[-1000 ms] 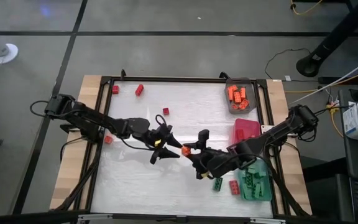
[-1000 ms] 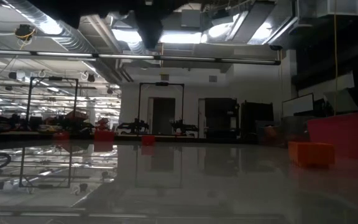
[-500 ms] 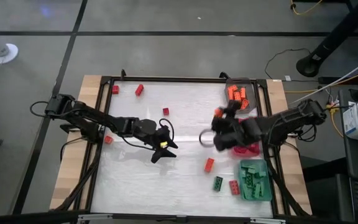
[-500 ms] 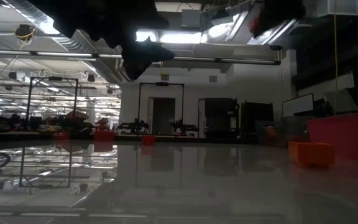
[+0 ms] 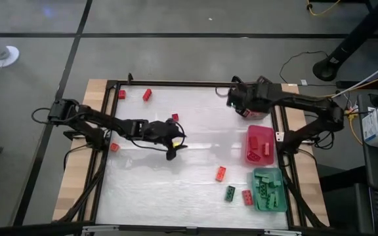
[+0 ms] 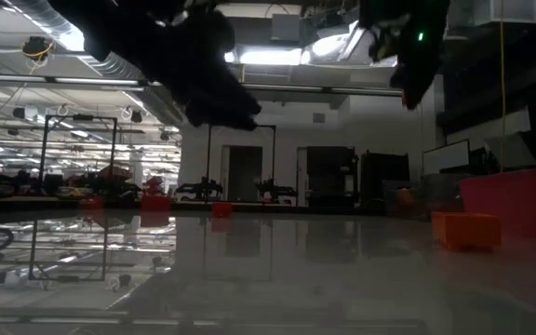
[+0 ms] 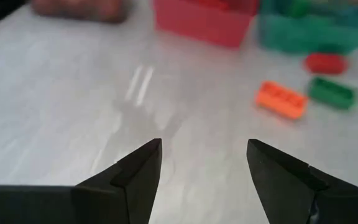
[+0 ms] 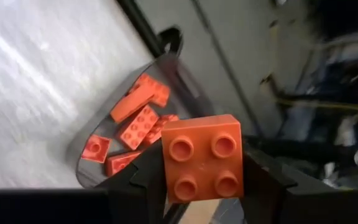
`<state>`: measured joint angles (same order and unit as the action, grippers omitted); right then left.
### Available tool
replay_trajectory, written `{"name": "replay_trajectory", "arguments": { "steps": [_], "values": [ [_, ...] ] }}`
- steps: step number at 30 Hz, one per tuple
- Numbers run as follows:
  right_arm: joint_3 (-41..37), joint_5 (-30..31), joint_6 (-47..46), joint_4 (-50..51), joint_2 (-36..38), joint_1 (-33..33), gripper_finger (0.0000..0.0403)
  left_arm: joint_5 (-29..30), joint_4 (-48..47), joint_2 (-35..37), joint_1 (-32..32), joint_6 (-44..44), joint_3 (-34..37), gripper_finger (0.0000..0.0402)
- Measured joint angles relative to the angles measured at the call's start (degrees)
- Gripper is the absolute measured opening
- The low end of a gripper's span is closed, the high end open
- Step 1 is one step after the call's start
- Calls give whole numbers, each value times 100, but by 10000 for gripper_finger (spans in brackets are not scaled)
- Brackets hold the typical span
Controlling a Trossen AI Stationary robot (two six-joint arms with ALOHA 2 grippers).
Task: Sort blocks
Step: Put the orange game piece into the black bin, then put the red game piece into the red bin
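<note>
My right gripper point(image 5: 239, 103) hangs over the grey tray point(image 8: 79, 163) at the table's far right, shut on an orange four-stud block point(image 8: 202, 158). Several orange blocks point(image 8: 138, 124) lie in that tray. My left gripper point(image 7: 204, 168) stands open above the bare table near the middle point(image 5: 172, 141), nothing between its fingers. Loose blocks lie on the table: an orange one point(image 5: 221, 173), a green one point(image 5: 230, 193) and a red one point(image 5: 247, 196) at the near right, and red ones point(image 5: 147, 94) point(image 5: 174, 118) at the far left. My right gripper pinches the orange block by two opposite side walls point(image 8: 166, 163) between its two fingers, the studded top turned toward the wrist camera. The fingers slant down from above. The block is lifted clear, above the grey tray's open top.
A pink tray point(image 5: 260, 143) and a teal tray point(image 5: 269, 190) holding green blocks stand along the right edge. A red block point(image 5: 113, 147) lies at the left frame and another point(image 5: 121, 94) in the far left corner. The black frame point(image 5: 176, 83) runs round the table.
My right gripper has swung from the table's middle toward the far right corner with the orange block, turning as it went, and now hangs over the grey tray. My left gripper has shifted a little toward the far edge and sunk, still open.
</note>
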<state>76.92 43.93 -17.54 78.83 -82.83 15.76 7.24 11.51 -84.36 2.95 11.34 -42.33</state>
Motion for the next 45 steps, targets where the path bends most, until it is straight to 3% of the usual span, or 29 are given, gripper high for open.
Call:
{"name": "replay_trajectory", "arguments": {
  "steps": [10, 17, 24, 29, 40, 45],
  "values": [
    [-919, -1189, 922, -1359, -4, 1525, 156, 243, -681, 0, -755, -148, 2, 224],
    [-1178, -1233, 921, -1560, -4, 2008, 156, 423, -638, -63, -1444, -643, 2, 224],
    [-1331, -2008, 909, -1986, -4, 2396, 157, 429, -632, -644, -2027, -522, 2, 224],
    [-1328, -2059, 910, -2060, -4, 2492, 159, 504, -617, -1096, -2311, -170, 4, 224],
    [-1328, -2059, 899, -2172, -4, 2477, 263, 542, -618, -1305, -2566, -13, 7, 224],
    [-1328, -2172, 883, -2223, -4, 2477, 285, 542, -682, -1367, -2567, -130, 7, 213]
  ]
}}
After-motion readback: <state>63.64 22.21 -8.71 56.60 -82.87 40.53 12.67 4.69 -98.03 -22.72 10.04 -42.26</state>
